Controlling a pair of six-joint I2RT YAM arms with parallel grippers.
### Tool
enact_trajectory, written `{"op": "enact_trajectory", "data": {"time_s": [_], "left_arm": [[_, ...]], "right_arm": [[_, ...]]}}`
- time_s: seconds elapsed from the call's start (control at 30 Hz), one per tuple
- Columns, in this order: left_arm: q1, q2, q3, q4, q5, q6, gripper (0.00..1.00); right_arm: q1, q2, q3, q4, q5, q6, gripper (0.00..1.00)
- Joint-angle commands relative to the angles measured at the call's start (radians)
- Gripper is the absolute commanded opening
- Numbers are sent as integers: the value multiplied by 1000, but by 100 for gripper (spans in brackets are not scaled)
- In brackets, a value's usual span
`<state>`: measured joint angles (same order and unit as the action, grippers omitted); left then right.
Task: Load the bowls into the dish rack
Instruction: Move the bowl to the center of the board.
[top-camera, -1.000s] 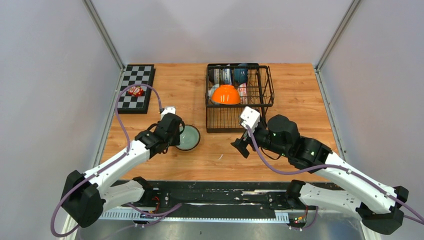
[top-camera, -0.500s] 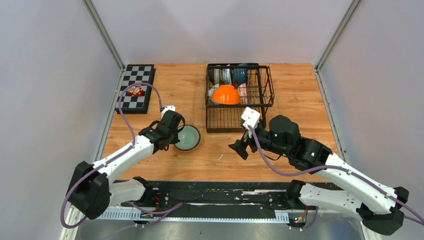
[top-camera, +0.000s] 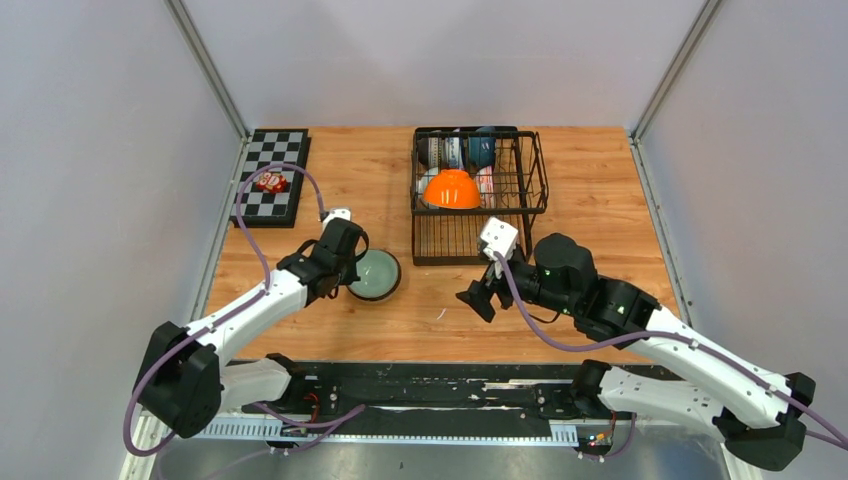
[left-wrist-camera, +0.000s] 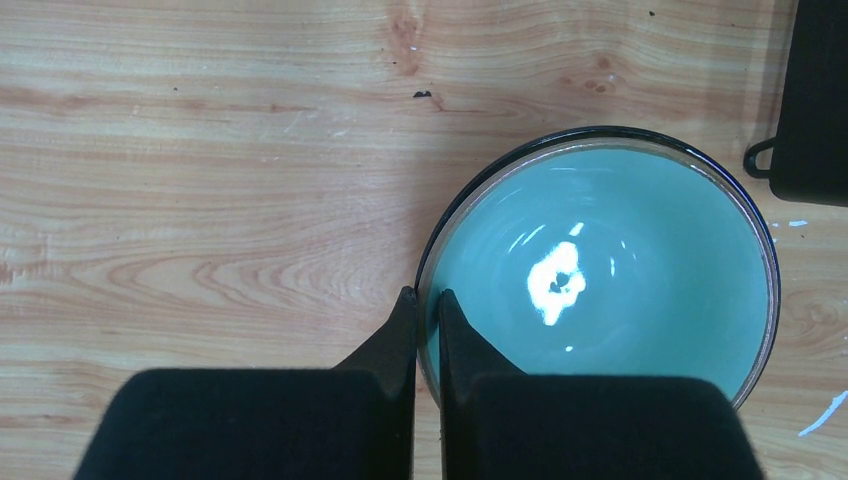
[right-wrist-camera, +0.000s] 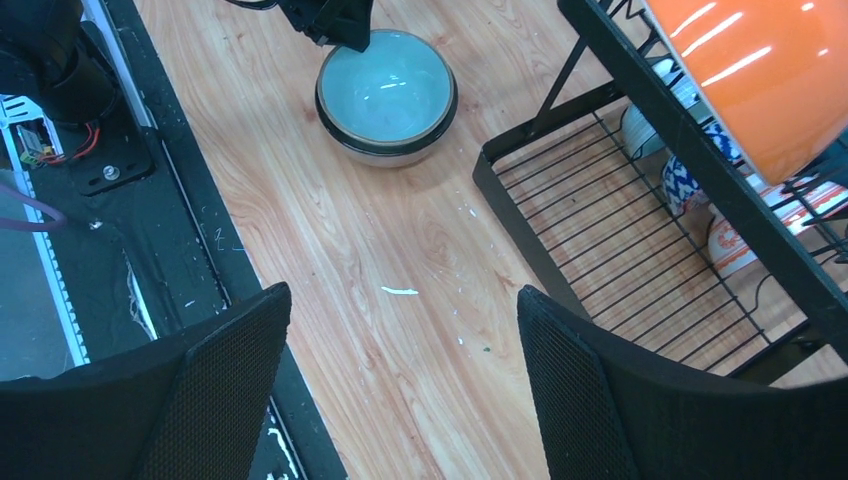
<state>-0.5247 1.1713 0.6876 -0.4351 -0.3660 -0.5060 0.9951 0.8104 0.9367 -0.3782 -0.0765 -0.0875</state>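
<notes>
One checkerboard (top-camera: 272, 176) lies at the far left of the table (top-camera: 590, 170) with a small red item (top-camera: 271, 182) on it. Nearer and to its right, the left gripper (left-wrist-camera: 425, 305) pinches the left rim of the pale green bowl (left-wrist-camera: 610, 270), one finger inside and one outside, and the bowl stands upright in another, dark-rimmed bowl on the wood just left of the dish rack (top-camera: 478, 215). The rack holds an orange bowl (top-camera: 451, 189), outer side up, in its upper basket with patterned bowls behind, and the right gripper (top-camera: 478, 297) hovers over bare wood before the rack's near edge, jaws spread wide, gripping nothing.
</notes>
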Motion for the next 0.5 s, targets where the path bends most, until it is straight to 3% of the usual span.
{"op": "enact_trajectory", "data": {"time_s": [0.0,0.3,0.47], "left_arm": [[5,0,-30,16,81,24,0],[-1,-52,-78,38,254,38,0],[-58,-51,-84,44,287,30,0]], "right_arm": [[11,11,-29,23,-31,44,84],[12,33,-84,58,-50,130,78],[16,45,-107,81,-52,168,75]]}}
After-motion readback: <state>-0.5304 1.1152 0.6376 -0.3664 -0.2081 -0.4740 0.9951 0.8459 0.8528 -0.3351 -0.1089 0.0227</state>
